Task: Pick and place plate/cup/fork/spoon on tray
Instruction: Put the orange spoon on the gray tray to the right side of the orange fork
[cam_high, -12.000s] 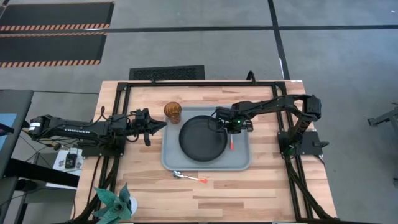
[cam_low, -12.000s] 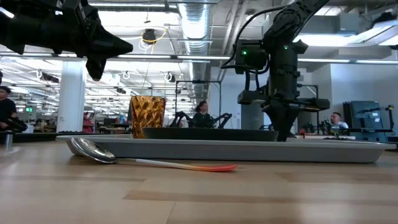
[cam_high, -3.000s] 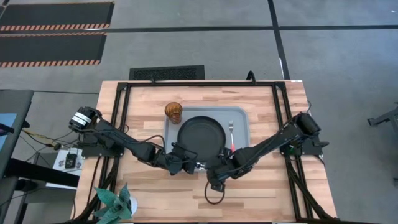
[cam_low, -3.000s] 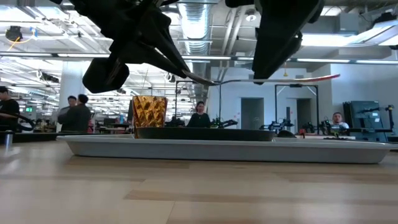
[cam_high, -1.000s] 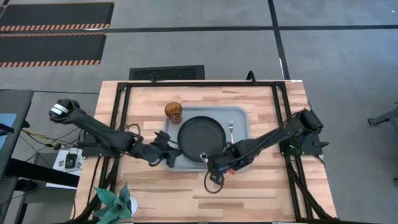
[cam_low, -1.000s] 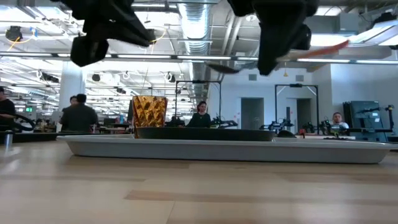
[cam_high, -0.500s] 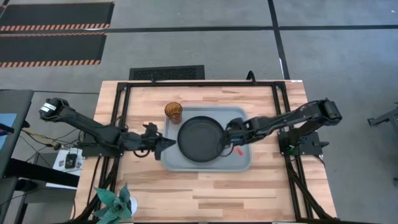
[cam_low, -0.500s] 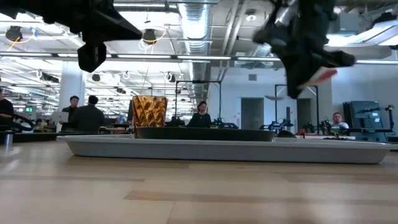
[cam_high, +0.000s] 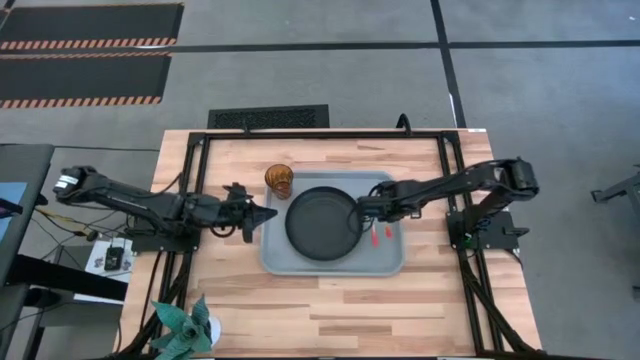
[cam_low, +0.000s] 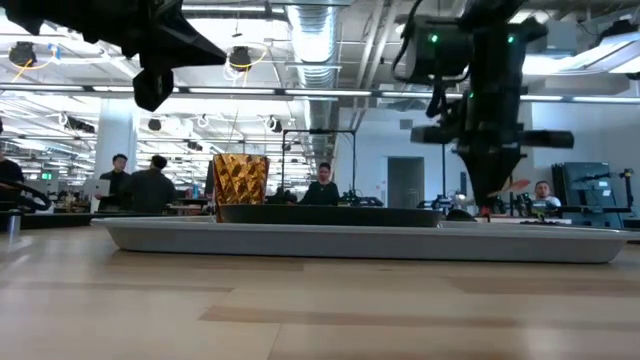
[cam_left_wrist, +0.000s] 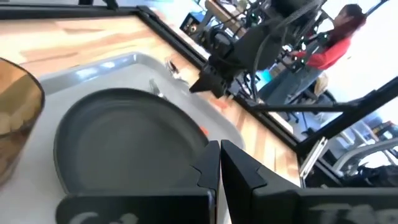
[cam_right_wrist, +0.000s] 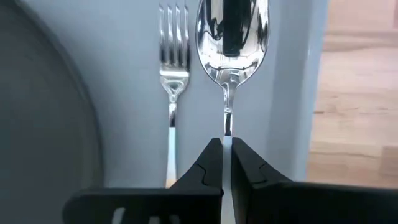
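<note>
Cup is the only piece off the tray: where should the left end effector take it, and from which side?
Grip the cup across its side wall, coming level from the table's left, where the left end effector waits. It stands upright, mouth up, with the tray close on its other side.

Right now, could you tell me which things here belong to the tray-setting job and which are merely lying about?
Job:
tray
plate
cup
fork
spoon, clamped in the right gripper

Lying about:
plant
small black device off the table's left edge

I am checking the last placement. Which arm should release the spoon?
The right: its tool is shut on the spoon beside the fork, over the tray. The left tool is over the tray's left edge.
</note>
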